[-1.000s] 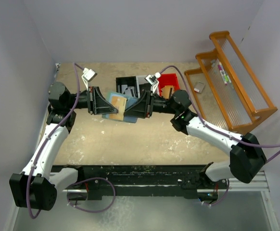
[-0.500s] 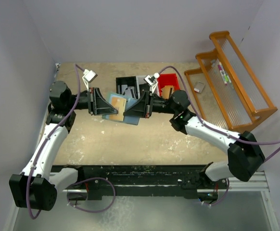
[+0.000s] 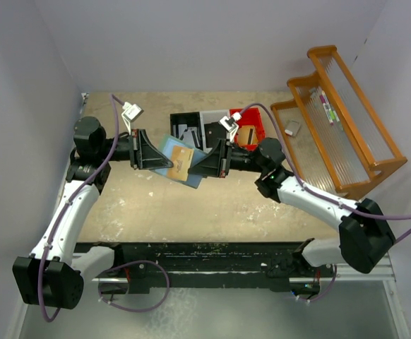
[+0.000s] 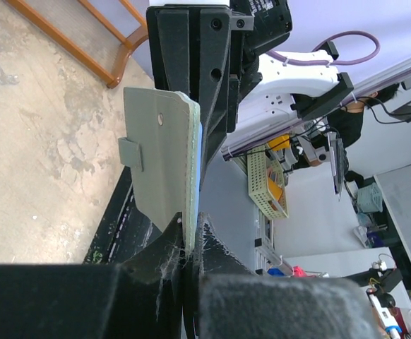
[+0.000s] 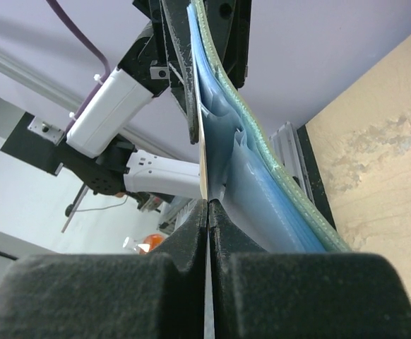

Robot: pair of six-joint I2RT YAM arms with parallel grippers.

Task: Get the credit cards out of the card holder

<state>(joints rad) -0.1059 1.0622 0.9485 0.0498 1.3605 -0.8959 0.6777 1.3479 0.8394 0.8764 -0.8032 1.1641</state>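
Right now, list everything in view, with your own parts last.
card holder: one, teal-blue, held up above the table between both hands
tan card: one, tan-orange, in the holder, pinched by the right hand
bins: three, black bin, white bin, red bin, in a row at the far side
rack: one, orange wood, at the right, a small grey item on its lowest shelf
table: one, beige
left hand: one, black, shut on the card holder
right hand: one, black, shut on the tan card
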